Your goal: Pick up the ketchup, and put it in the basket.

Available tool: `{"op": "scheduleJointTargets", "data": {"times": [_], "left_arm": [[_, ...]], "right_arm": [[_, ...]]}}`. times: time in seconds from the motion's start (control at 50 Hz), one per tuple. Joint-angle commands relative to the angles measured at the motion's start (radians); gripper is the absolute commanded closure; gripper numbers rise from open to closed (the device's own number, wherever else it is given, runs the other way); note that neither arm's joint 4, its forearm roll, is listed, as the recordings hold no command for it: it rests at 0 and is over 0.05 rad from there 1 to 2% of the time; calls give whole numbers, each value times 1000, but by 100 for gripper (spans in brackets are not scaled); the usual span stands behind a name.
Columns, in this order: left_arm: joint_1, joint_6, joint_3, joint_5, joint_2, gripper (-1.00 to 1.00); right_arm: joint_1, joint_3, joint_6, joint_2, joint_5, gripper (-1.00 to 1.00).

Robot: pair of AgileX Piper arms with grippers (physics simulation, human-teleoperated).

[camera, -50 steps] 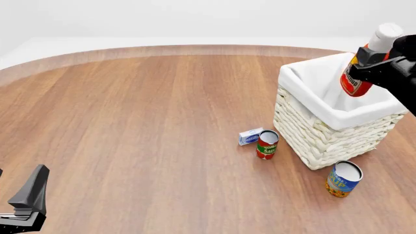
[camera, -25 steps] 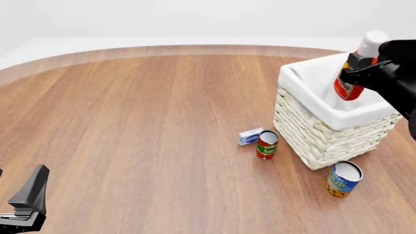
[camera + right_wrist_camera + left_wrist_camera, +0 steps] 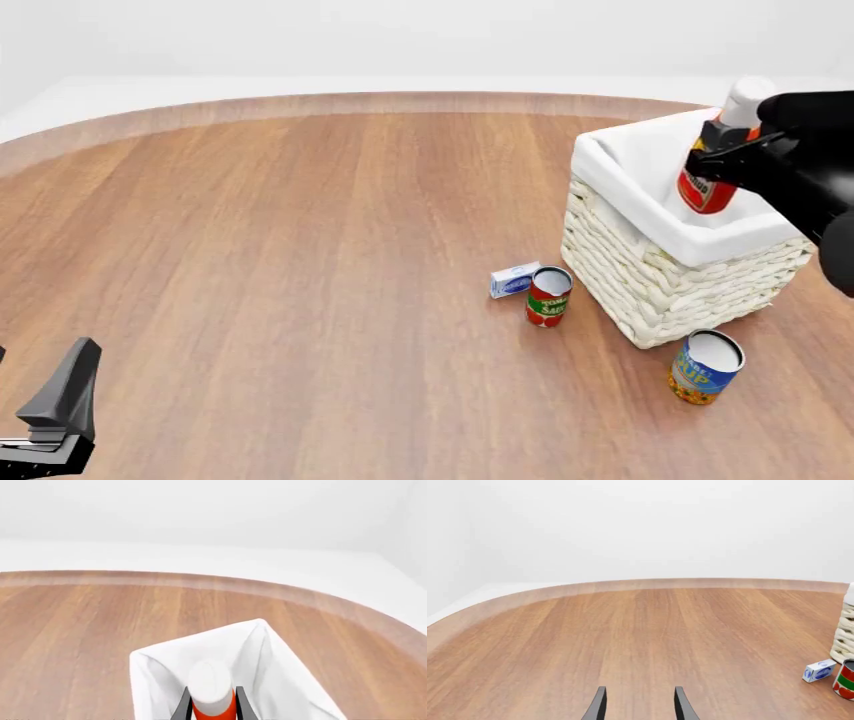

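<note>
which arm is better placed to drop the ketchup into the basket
Right. The right hand already grips the ketchup over the basket, so it likely only needs to lower and let go. The left hand sits open at the table's near left, far away.

Ketchup point(image 3: 709, 180) tilted above basket point(image 3: 667, 275)

The right pincer point(image 3: 727, 150) gripped the ketchup point(image 3: 713, 160) above the basket point(image 3: 667, 270) at far right — bottle tilted, cap uppermost. The left pincer point(image 3: 60, 410) sat near left on the tabletop point(image 3: 294, 250).
</note>
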Motion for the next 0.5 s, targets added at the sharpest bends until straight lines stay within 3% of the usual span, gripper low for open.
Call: {"op": "scheduleJointTargets", "data": {"times": [0.02,0.5], "left_arm": [[0,0,0,0,0,-100],[0,0,0,0,0,-100]], "right_arm": [[2,-13,4,20,2,100],[5,-28,-3,61,3,100]]}}
